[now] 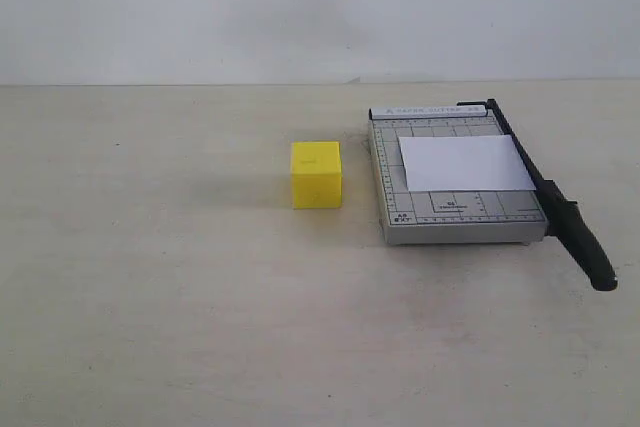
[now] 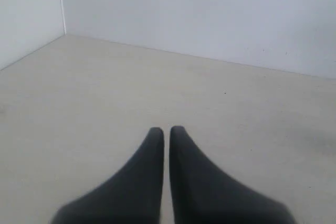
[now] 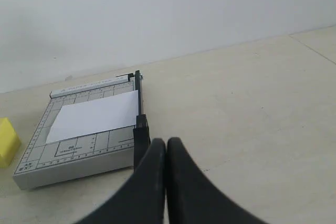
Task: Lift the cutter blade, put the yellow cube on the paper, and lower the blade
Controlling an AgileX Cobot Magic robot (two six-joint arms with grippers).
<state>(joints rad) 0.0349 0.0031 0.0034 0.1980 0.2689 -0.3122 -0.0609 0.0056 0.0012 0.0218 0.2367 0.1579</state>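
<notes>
The yellow cube [image 1: 316,175] rests on the table to the left of the grey gridded cutter base [image 1: 455,209], apart from it. A white paper [image 1: 464,163] lies flat on the base. The cutter blade [image 1: 545,190] lies lowered along the base's right edge, its thick black handle [image 1: 585,244] reaching past the front corner. Neither arm shows in the exterior view. My right gripper [image 3: 166,142] is shut and empty, held well back from the cutter [image 3: 140,129], with the paper [image 3: 94,115] and a corner of the cube [image 3: 7,140] beyond. My left gripper [image 2: 166,129] is shut over bare table.
The beige tabletop [image 1: 150,297] stretches to a white back wall [image 1: 300,7]. In the left wrist view a wall corner [image 2: 61,3] stands at the far end of the table.
</notes>
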